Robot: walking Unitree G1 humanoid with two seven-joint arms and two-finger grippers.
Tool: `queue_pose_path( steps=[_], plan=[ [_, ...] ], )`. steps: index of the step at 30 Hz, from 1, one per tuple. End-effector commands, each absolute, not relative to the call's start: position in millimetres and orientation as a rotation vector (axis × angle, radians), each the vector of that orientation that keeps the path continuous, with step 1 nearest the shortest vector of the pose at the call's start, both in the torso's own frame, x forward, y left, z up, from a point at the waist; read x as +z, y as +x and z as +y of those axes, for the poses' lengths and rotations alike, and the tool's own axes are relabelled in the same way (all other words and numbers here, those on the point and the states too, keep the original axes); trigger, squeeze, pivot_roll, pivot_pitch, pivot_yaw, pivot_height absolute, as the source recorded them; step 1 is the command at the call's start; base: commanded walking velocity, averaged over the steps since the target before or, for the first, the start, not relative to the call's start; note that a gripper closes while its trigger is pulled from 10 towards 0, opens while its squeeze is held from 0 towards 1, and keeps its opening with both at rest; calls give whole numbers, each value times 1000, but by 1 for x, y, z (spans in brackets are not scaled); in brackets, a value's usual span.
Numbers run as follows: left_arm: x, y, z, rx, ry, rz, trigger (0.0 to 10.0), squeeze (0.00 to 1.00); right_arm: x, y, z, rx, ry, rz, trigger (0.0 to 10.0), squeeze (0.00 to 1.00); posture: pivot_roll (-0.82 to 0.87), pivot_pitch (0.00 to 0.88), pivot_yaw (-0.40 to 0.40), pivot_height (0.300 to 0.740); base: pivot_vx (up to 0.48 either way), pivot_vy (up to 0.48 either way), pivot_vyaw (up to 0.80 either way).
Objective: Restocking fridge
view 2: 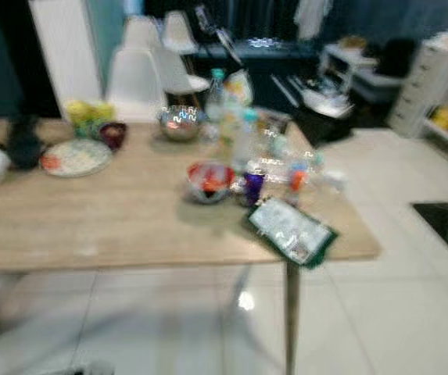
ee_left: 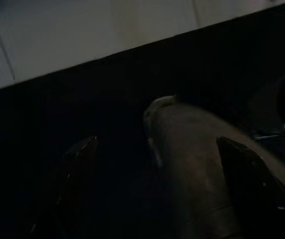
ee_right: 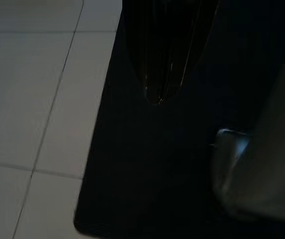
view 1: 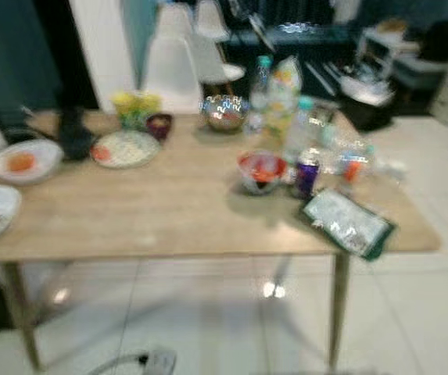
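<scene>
A blurred wooden table (view 1: pixel 169 211) stands before me with food on it. A red-filled bowl (view 1: pixel 261 170), a purple can (view 1: pixel 306 178) and a green-and-white packet (view 1: pixel 347 223) lie near its right end. Behind them stand clear bottles (view 1: pixel 300 129) and a shiny metal bowl (view 1: pixel 225 113). Several plates of food (view 1: pixel 126 148) sit toward the left. My left gripper (ee_left: pixel 157 154) hangs in the dark over black flooring, fingers apart, nothing held. My right gripper (ee_right: pixel 154 97) hangs above a dark mat, fingers pressed together.
White chairs (view 1: pixel 173 66) stand behind the table. A white desk with clutter (view 1: pixel 310 35) and white drawers (view 2: pixel 431 74) line the back and right. Pale tiled floor (view 1: pixel 411 312) lies in front of and to the right of the table.
</scene>
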State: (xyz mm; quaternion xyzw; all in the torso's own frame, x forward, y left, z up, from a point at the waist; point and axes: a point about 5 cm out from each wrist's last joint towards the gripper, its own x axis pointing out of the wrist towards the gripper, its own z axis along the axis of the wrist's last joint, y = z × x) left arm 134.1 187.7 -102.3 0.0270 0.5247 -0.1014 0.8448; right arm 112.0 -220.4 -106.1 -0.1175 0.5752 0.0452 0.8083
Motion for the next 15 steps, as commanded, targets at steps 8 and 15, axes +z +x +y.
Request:
queue_pose_path(
  steps=[8,15],
  plan=[
    [-103,134,185,-214,54,1110,10000,0,-104,120,-216,96,-245,1195,10000,0,63,0,-11,738,0,-98,0],
    [-102,136,185,-205,40,1104,10000,0,-100,129,-226,-27,-186,1157,10000,0,66,0,-12,738,0,0,0]
  ],
)
